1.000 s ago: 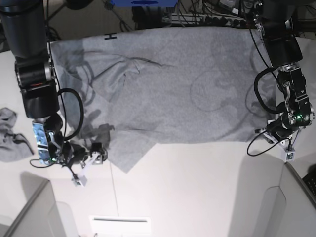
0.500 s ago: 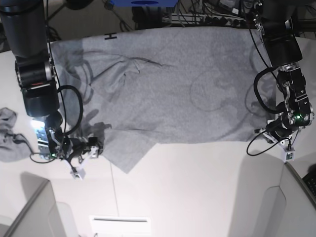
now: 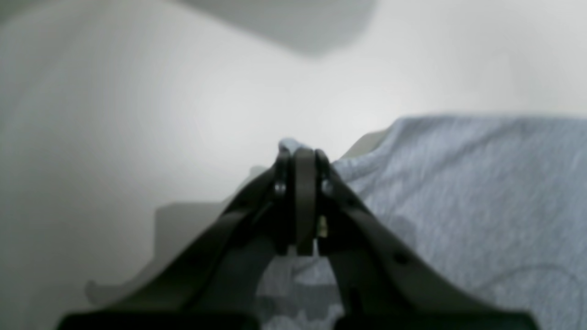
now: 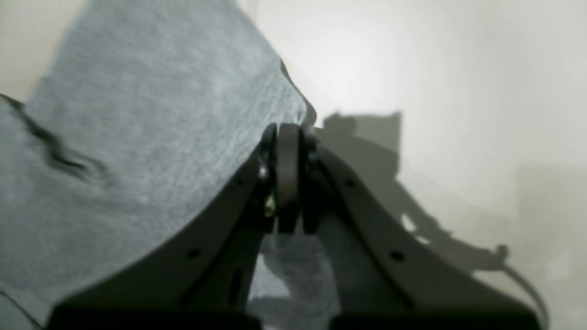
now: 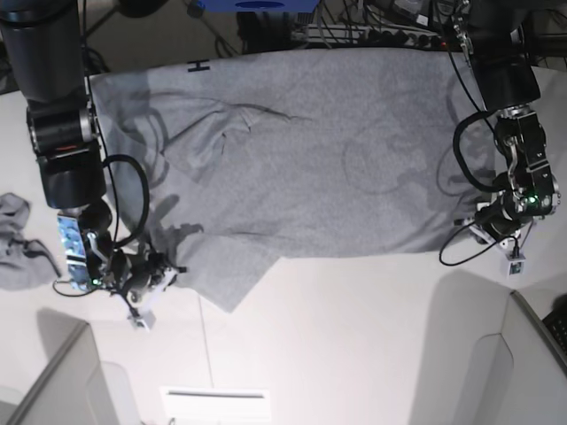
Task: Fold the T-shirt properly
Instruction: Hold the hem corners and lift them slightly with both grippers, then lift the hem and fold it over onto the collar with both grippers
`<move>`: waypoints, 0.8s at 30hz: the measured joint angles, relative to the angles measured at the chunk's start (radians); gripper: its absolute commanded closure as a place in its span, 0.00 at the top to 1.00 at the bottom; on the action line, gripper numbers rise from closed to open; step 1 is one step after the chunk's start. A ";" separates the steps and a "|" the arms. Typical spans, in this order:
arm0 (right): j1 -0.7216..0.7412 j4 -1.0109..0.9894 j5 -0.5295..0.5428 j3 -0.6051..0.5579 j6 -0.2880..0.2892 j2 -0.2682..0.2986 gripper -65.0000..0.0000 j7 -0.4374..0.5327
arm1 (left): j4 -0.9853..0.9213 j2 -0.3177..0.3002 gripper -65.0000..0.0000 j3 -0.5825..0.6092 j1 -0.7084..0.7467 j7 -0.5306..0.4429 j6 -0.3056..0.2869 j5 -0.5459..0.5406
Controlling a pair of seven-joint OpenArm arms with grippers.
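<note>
The heather-grey T-shirt (image 5: 310, 159) lies spread across the white table, with a folded flap near its upper left and a pointed corner at its lower left. On the right of the base view, my left gripper (image 5: 469, 230) is shut on the shirt's lower right corner. The left wrist view shows its jaws pressed together (image 3: 300, 153) with a bit of grey T-shirt (image 3: 481, 192) at the tips. On the left, my right gripper (image 5: 173, 270) is shut on the shirt's lower left edge. In the right wrist view, the T-shirt (image 4: 137, 137) edge runs into that shut gripper (image 4: 288, 128).
A small crumpled grey cloth (image 5: 18, 243) lies at the table's left edge. Black lettering (image 5: 198, 65) peeks over the shirt's far edge. Cables and a blue object (image 5: 257, 5) sit behind the table. Grey panels (image 5: 532, 354) flank the near corners.
My right gripper went from wide open to shut on the shirt's lower left edge, sliding slightly toward the shirt. The left arm shifted slightly with its corner held.
</note>
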 measured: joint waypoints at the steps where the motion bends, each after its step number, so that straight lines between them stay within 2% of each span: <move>1: -0.008 0.032 0.000 0.000 0.000 0.006 0.00 0.000 | 0.000 -0.001 0.00 -0.001 0.002 -0.001 0.000 0.000; 6: -0.046 0.114 0.004 0.001 0.000 0.035 0.00 -0.003 | 0.085 -0.002 0.00 -0.001 0.010 0.000 0.000 -0.005; 11: -0.074 0.116 0.004 0.100 -0.026 0.031 0.00 -0.043 | 0.109 -0.003 0.00 -0.001 0.025 -0.001 0.000 -0.014; 14: -0.084 0.122 0.001 0.110 -0.027 0.036 0.00 -0.059 | 0.147 -0.001 0.00 -0.002 0.052 0.001 0.000 -0.003; 21: -0.178 0.277 0.002 0.130 -0.032 0.052 0.00 -0.072 | 0.209 0.000 0.00 -0.002 0.089 0.001 0.000 -0.016; 24: -0.196 0.291 0.006 0.198 -0.034 0.044 0.00 -0.101 | 0.253 -0.003 0.00 -0.002 0.113 0.000 0.000 -0.127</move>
